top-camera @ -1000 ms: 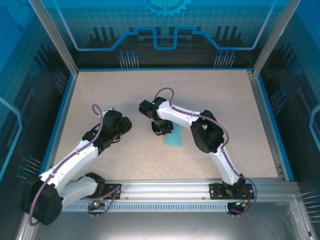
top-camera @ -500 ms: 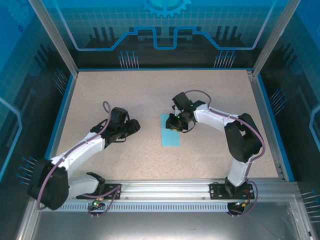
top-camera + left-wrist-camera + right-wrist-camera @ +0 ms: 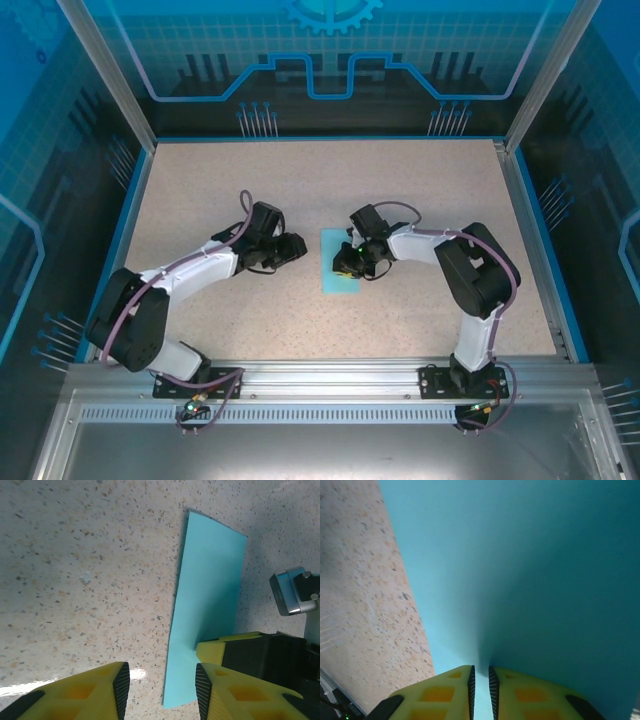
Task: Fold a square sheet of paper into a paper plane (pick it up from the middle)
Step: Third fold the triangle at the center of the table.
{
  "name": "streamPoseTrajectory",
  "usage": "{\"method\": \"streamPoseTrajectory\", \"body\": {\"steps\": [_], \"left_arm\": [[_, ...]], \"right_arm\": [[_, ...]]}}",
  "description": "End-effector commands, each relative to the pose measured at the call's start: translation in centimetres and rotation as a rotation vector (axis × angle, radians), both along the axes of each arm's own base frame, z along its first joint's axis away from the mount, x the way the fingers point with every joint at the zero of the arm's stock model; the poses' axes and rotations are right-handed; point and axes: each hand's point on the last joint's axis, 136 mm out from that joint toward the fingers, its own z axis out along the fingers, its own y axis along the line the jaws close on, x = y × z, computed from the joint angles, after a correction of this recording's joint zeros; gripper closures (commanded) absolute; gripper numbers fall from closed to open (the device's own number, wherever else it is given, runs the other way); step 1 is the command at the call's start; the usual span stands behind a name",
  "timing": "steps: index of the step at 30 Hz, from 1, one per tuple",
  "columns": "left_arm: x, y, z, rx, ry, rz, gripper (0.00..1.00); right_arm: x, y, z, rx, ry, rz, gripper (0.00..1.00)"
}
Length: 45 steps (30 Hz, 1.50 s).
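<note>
- Sheet of paper (image 3: 333, 278), a light-cyan rectangle, lies flat mid-way across the table (image 3: 300, 180).
- Right gripper (image 3: 350, 262): jaws almost closed, tips on the sheet.
- Left gripper (image 3: 297, 248): open, beside its left edge.

A speckled beige table (image 3: 200, 200) sits inside blue walls (image 3: 420, 40), perhaps translucent panels.

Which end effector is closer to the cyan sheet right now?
Right. The right end effector is down on the sheet, pinching near its middle; the left end effector is open, just beside the sheet's left edge.
</note>
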Motion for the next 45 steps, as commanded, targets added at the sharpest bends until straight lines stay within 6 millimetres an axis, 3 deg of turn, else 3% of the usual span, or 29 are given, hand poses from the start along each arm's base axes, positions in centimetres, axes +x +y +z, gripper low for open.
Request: {"method": "streamPoseTrajectory", "body": {"steps": [1,6,11,15,19,27,45], "left_arm": [[0.2,-1.5,0.6,-0.043,0.013,-0.039,0.58],[0.6,-3.0,0.4,-0.076,0.028,-0.08,0.62],[1.2,-4.9,0.3,-0.096,0.039,-0.141,0.66],[2.1,-6.5,-0.4,-0.124,0.046,-0.174,0.68],[2.8,-7.4,-1.4,-0.128,0.069,-0.2,0.7],[3.6,-8.3,-3.6,-0.12,0.11,-0.227,0.73],[3.0,-6.9,-7.8,-0.029,0.2,-0.22,0.75]], "right_arm": [[-0.2,-0.5,-1.8,-0.033,0.023,-0.088,0.81],[0.2,0.4,0.0,0.057,-0.013,-0.102,0.81],[0.4,-1.3,2.9,0.035,-0.098,-0.09,0.77],[0.4,-3.6,3.4,0.0,-0.111,-0.129,0.76],[-0.7,-5.3,1.7,-0.019,-0.066,-0.148,0.74],[-1.3,-5.5,0.4,-0.02,-0.031,-0.141,0.73],[-0.4,-4.7,0.5,-0.013,-0.032,-0.097,0.71]]}}
